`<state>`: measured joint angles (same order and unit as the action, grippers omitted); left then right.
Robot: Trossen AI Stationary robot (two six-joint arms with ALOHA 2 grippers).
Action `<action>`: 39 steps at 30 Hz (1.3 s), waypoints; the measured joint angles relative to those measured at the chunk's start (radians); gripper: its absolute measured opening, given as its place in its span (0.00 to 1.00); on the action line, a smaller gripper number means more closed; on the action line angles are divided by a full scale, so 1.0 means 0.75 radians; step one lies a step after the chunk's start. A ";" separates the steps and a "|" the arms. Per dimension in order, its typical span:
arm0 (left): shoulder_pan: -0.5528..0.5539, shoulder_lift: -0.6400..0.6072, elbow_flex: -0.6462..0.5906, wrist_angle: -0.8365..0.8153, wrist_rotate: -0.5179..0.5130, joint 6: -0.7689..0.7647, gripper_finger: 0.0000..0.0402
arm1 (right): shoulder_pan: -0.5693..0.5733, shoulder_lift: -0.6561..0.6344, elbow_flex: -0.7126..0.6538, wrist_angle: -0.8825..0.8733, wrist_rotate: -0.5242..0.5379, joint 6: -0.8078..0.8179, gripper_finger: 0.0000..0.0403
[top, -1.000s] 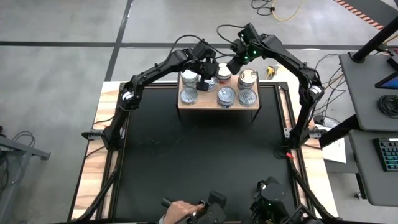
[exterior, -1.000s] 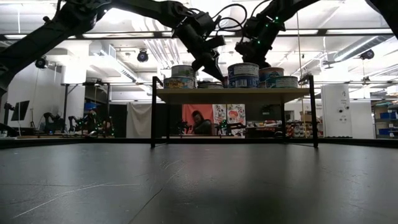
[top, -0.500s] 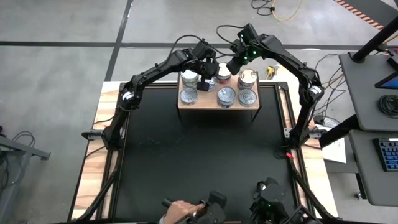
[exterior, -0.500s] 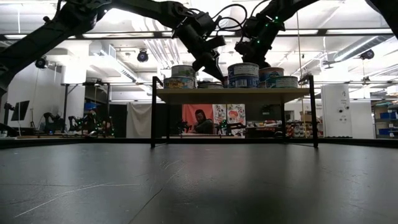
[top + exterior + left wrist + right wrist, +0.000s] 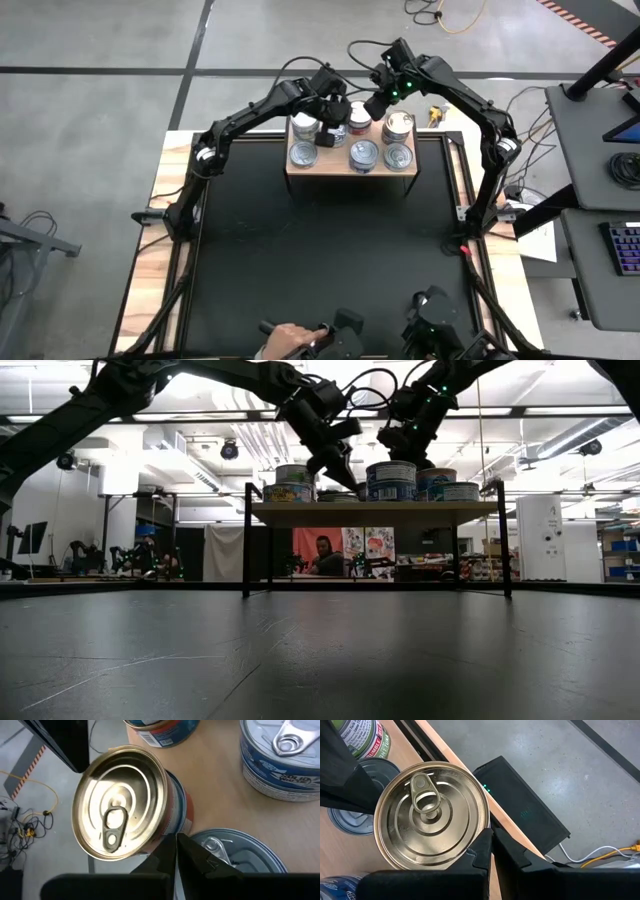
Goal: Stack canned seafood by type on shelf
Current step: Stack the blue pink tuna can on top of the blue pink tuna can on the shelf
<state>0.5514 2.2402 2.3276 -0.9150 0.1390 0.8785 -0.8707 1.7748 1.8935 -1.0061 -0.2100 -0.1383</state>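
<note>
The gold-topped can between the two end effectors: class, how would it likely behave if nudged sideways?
The gold-topped can looks like stiff metal, so it would likely slide rather than dent. It sits on another can near the shelf edge, so a push could probably topple it off. Tipped onto its round side, it would likely roll.

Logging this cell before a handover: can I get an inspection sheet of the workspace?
Surface: black tabletop, bare.
Job's things: cans on the wooden shelf, some stacked; gold-topped can at the back.
Clutter: nothing seen.
Grippers: left gripper and right gripper shut, both beside the gold-topped can.
Cables: yellow cable on the floor.
Surroundings: person behind the shelf; a hand at the near edge.
</note>
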 joint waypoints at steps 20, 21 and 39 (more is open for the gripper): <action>-0.004 0.050 0.004 0.068 0.000 -0.007 0.00 | 0.013 -0.001 0.000 -0.009 -0.001 -0.012 0.02; -0.004 0.050 0.006 0.068 0.000 -0.007 0.00 | 0.013 -0.001 0.000 -0.009 -0.002 -0.013 0.02; -0.004 0.048 0.024 0.085 -0.013 -0.037 0.00 | 0.016 -0.042 0.000 -0.003 -0.051 -0.012 0.02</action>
<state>0.5488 2.2761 2.3455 -0.8510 0.1296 0.8509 -0.8589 1.7432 1.8935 -1.0081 -0.2480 -0.1476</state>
